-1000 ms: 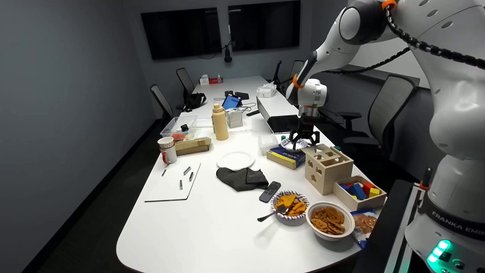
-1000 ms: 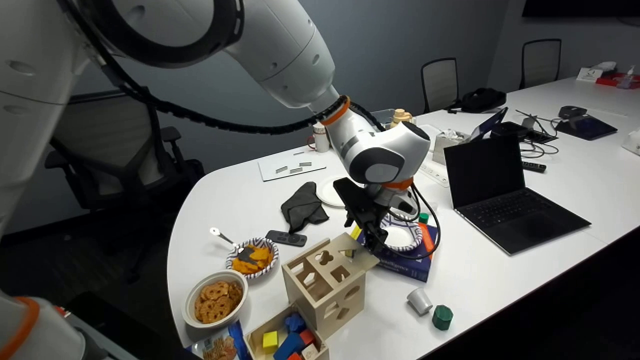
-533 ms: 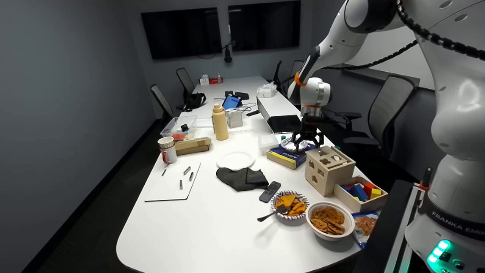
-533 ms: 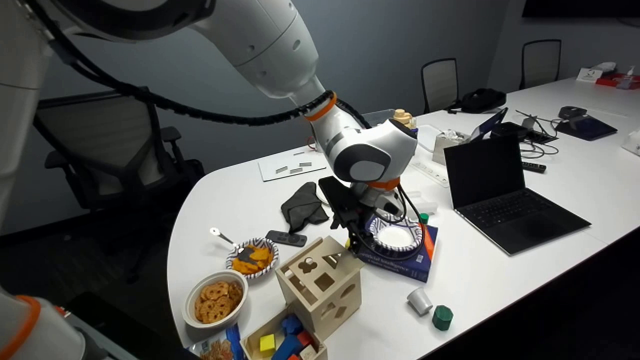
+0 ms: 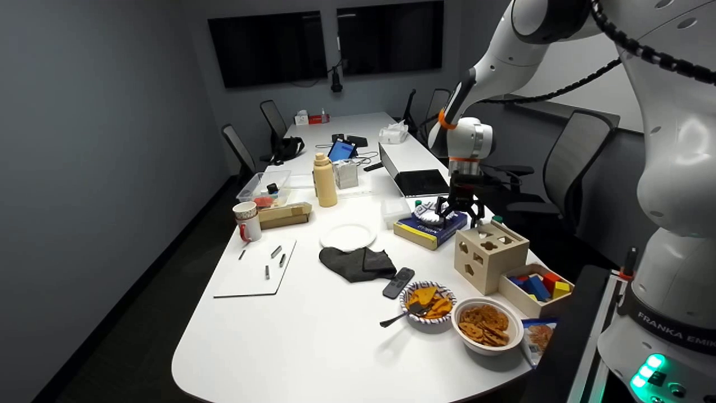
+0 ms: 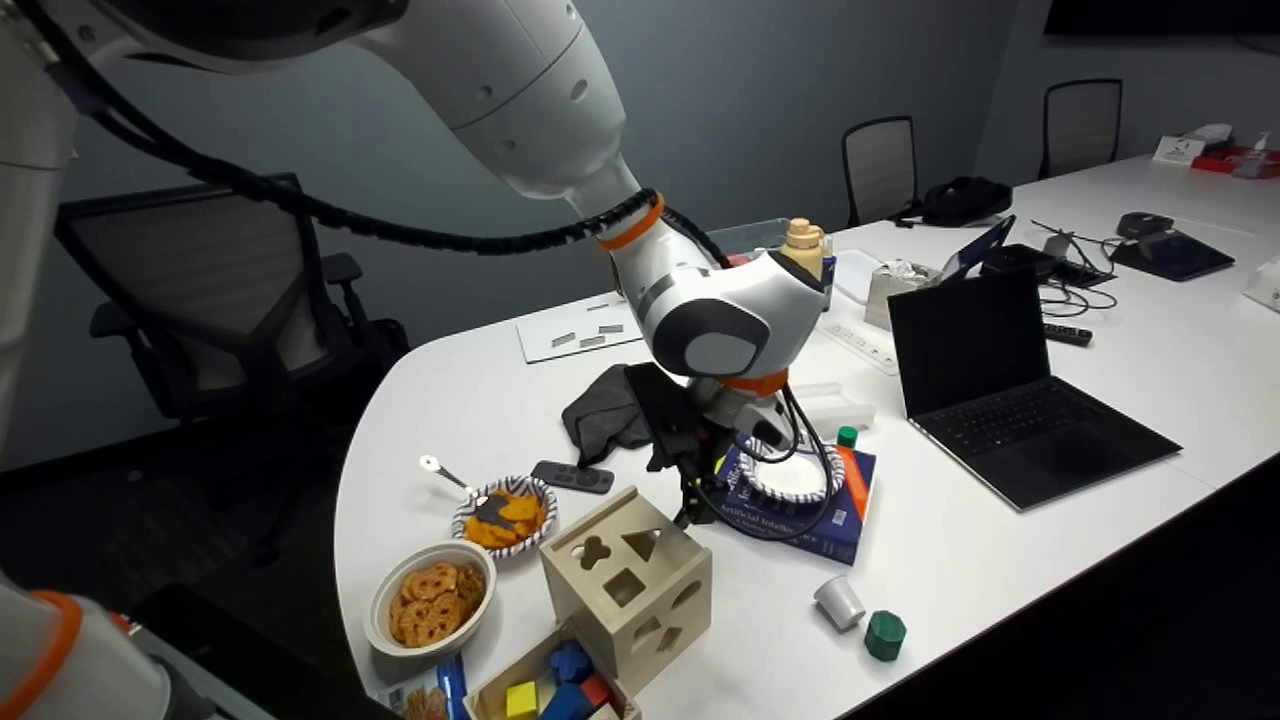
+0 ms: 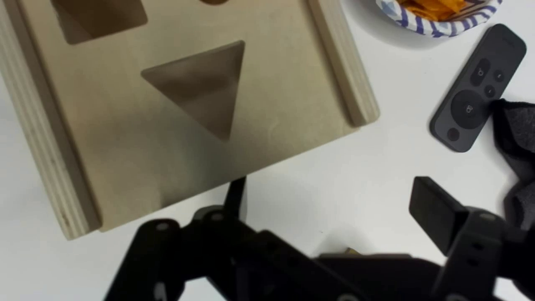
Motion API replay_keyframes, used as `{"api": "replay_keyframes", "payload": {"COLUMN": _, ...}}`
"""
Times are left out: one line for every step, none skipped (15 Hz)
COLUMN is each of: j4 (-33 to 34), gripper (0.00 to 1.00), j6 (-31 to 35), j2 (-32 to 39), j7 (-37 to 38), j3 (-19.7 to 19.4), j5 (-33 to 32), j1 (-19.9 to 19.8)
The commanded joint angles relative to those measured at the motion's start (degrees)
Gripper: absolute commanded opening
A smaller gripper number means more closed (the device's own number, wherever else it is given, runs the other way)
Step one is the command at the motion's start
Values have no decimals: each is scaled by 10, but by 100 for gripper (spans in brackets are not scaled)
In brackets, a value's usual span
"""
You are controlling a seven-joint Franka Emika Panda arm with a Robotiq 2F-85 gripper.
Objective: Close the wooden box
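Just beside end effector [image 7: 336,205], jaws wide apart: wooden box [image 7: 138,125]; contact unclear.

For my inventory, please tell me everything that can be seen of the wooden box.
The wooden box is light tan, roughly cubic, apparently plywood, with shaped holes in its top and two sides. It stands upright on the table beside an open tray. Its top panel lies between two rails, covering the top. One finger of the open gripper is at the panel's edge; contact is unclear.
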Motion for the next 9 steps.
{"api": "replay_keyframes", "payload": {"j4": -49, "gripper": 100, "j6": 38, "j2": -54, "j7": -8, "j3": 0, "j5": 22, "j1": 6}}
{"api": "replay_keyframes", "payload": {"j4": -65, "gripper": 100, "j6": 51, "j2": -75, "j7": -10, "j3": 0, "j5": 24, "j1": 8}}
{"api": "replay_keyframes", "payload": {"j4": -80, "gripper": 100, "j6": 62, "j2": -94, "j7": -11, "j3": 0, "j5": 25, "j1": 11}}
{"api": "replay_keyframes", "payload": {"j4": -93, "gripper": 100, "j6": 70, "j2": -114, "j7": -6, "j3": -1, "j5": 24, "j1": 16}}
{"api": "replay_keyframes", "payload": {"j4": -105, "gripper": 100, "j6": 72, "j2": -135, "j7": -7, "j3": -1, "j5": 26, "j1": 18}}
{"api": "replay_keyframes", "payload": {"j4": -119, "gripper": 100, "j6": 72, "j2": -158, "j7": -2, "j3": -3, "j5": 23, "j1": 23}}
{"api": "replay_keyframes", "payload": {"j4": -128, "gripper": 100, "j6": 73, "j2": -174, "j7": -2, "j3": -4, "j5": 21, "j1": 28}}
{"api": "replay_keyframes", "payload": {"j4": -138, "gripper": 100, "j6": 72, "j2": -192, "j7": 3, "j3": -6, "j5": 16, "j1": 34}}
{"api": "replay_keyframes", "payload": {"j4": -145, "gripper": 100, "j6": 70, "j2": -208, "j7": 6, "j3": -8, "j5": 13, "j1": 40}}
